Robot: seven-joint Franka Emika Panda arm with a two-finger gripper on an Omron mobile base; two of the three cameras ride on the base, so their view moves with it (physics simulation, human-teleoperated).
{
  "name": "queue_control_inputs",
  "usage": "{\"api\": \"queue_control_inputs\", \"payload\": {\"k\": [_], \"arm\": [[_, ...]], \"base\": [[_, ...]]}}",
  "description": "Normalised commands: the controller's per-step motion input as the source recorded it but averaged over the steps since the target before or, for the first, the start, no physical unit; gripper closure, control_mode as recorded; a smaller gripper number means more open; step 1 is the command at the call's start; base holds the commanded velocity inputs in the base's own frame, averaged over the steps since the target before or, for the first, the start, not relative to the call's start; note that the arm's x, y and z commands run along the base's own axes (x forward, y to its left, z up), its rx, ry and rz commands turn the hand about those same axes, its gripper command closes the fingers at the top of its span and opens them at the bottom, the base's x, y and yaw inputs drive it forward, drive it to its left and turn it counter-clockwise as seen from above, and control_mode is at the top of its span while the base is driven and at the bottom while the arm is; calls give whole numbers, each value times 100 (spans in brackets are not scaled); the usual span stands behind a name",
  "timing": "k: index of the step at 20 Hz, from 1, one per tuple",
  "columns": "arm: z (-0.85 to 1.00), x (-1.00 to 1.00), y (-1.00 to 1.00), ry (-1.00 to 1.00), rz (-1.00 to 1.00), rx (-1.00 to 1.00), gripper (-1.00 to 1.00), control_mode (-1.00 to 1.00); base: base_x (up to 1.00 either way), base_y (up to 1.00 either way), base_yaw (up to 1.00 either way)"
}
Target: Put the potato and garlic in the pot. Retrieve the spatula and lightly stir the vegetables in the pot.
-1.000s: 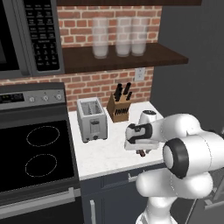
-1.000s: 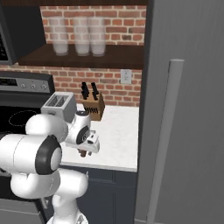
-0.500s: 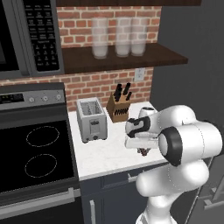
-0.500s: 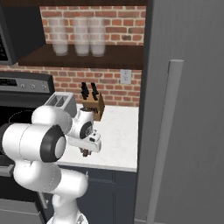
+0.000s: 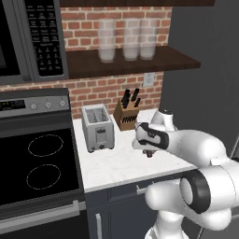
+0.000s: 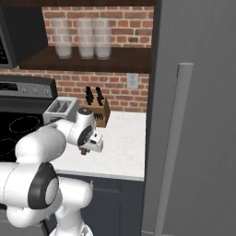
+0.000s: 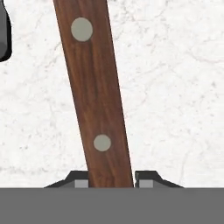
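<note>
A brown wooden handle [image 7: 94, 87] with two grey rivets runs up the hand view over the white marble counter [image 7: 175, 87]; it looks like the spatula's handle, and its blade is out of view. My gripper [image 7: 112, 181] is shut on this handle, one dark fingertip tight against each side. In the base views the gripper [image 5: 148, 152] [image 6: 84, 150] hangs low over the counter in front of the knife block. The pot, the potato and the garlic are out of view.
A toaster [image 5: 97, 127] and a knife block [image 5: 127, 114] stand at the counter's back. The black stove top [image 5: 42, 163] lies to the left, the tall grey fridge [image 6: 193, 115] to the right. A shelf with glasses [image 5: 123, 39] hangs above.
The arm's elbow has swung out to the right and lower, while the gripper has stayed at about the same spot low over the counter.
</note>
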Motion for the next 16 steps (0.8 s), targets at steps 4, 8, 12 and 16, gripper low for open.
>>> {"api": "queue_control_inputs", "payload": {"k": [4,8,12,16], "arm": [[93,-52,27,-2,0,-2,100,-100],[97,-80,10,0,0,-4,100,-100],[100,-63,0,8,0,0,100,-100],[100,-71,-2,11,3,0,100,-100]], "base": [[0,0,0],[0,0,0],[0,0,0],[0,0,0]]}}
